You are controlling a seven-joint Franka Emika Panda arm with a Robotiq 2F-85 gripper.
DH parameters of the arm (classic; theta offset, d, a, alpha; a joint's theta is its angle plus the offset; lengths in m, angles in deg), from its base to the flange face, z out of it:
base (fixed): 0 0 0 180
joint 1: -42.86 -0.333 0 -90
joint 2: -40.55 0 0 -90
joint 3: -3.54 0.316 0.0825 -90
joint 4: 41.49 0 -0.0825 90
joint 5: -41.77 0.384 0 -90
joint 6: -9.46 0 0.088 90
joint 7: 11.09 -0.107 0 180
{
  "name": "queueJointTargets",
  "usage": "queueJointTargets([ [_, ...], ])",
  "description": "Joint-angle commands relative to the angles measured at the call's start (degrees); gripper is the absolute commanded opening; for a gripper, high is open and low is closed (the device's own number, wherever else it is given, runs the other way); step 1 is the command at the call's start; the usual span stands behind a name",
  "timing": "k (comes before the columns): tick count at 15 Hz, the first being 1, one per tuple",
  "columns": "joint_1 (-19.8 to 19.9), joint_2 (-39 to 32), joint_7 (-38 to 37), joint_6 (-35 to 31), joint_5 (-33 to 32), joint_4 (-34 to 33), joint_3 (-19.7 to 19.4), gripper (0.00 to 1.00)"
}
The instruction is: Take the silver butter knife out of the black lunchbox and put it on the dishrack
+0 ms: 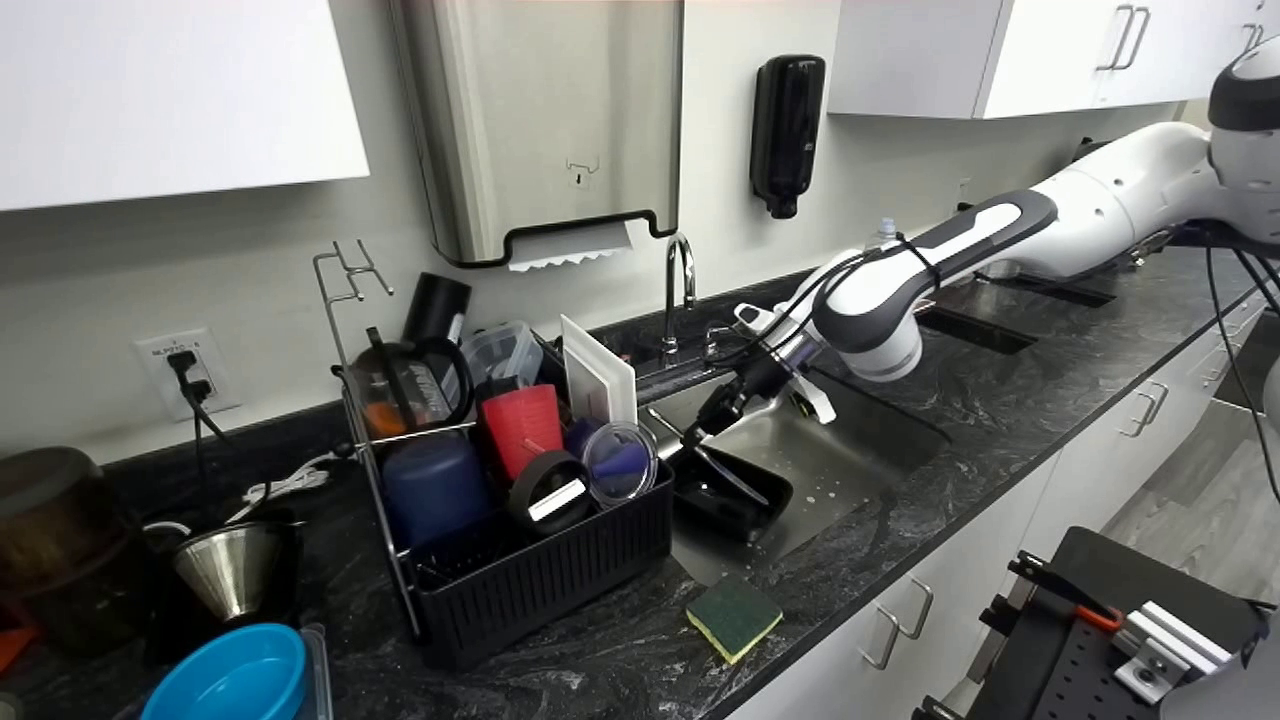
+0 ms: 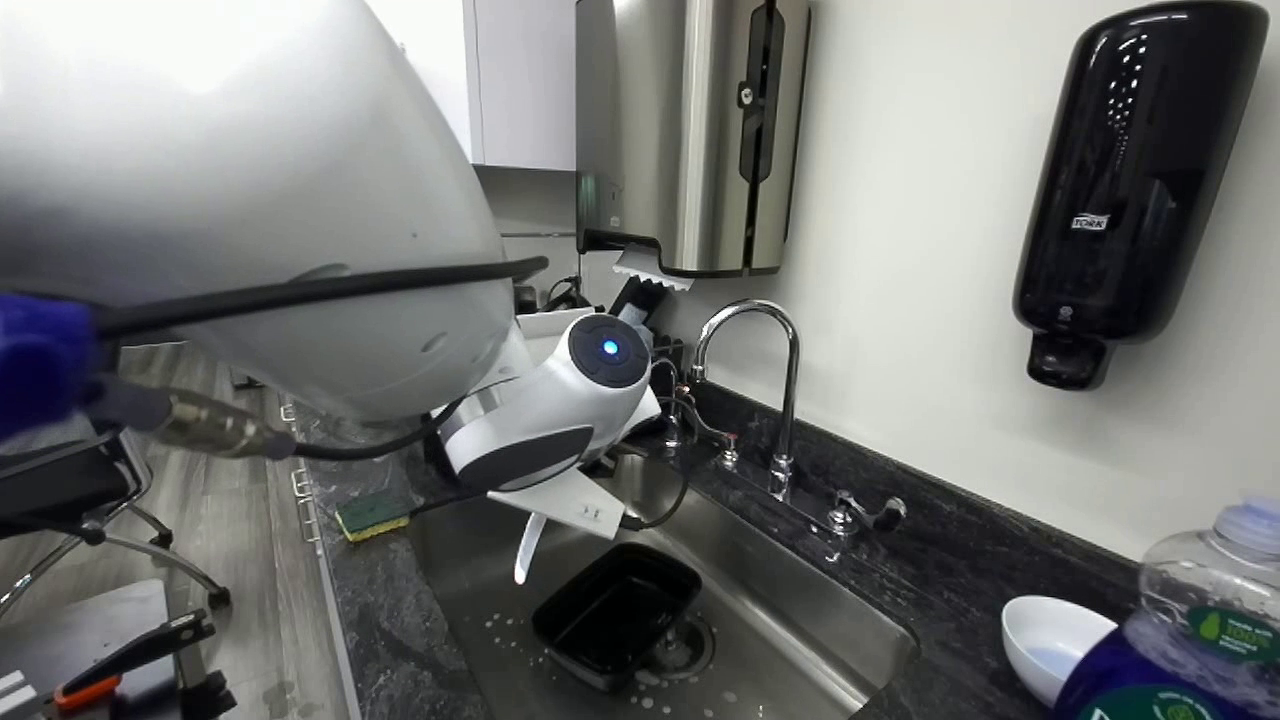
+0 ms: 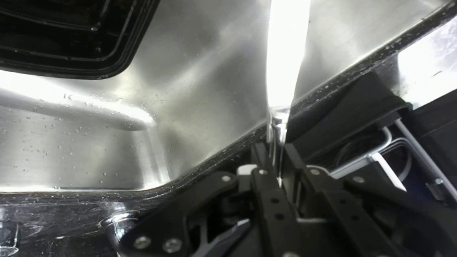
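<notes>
The silver butter knife (image 3: 285, 53) is pinched by its handle between the black fingers of my gripper (image 3: 273, 148), blade pointing away from them. An exterior view has the gripper (image 1: 697, 435) over the sink with the knife (image 1: 735, 477) slanting down from it, across the black lunchbox (image 1: 765, 520) in that picture. The wrist view puts the lunchbox (image 3: 64, 67) off to the upper left, apart from the blade. From behind the arm, only the blade of the knife (image 2: 528, 550) shows beside the lunchbox (image 2: 620, 610); the fingers are hidden there. The black dishrack (image 1: 550, 575) stands beside the sink.
Cups, a blue container, a white board and a carafe crowd the dishrack. The faucet (image 2: 785, 400) rises behind the steel sink (image 1: 850, 440). A green and yellow sponge (image 1: 735, 615) lies on the counter near the front edge. A paper towel dispenser (image 1: 560, 120) hangs above.
</notes>
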Motion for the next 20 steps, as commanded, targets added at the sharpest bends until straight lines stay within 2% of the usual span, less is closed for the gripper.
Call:
queueJointTargets([
  [1, 1.7, -1.0, 2.9, 3.2, 4.5, -0.3, 2.2, 0.03],
  [13, 3.6, -1.5, 6.4, 8.6, 9.4, 0.2, 6.3, 0.03],
  [20, 7.7, -5.5, 17.1, 17.6, 12.2, 0.0, 10.2, 0.03],
])
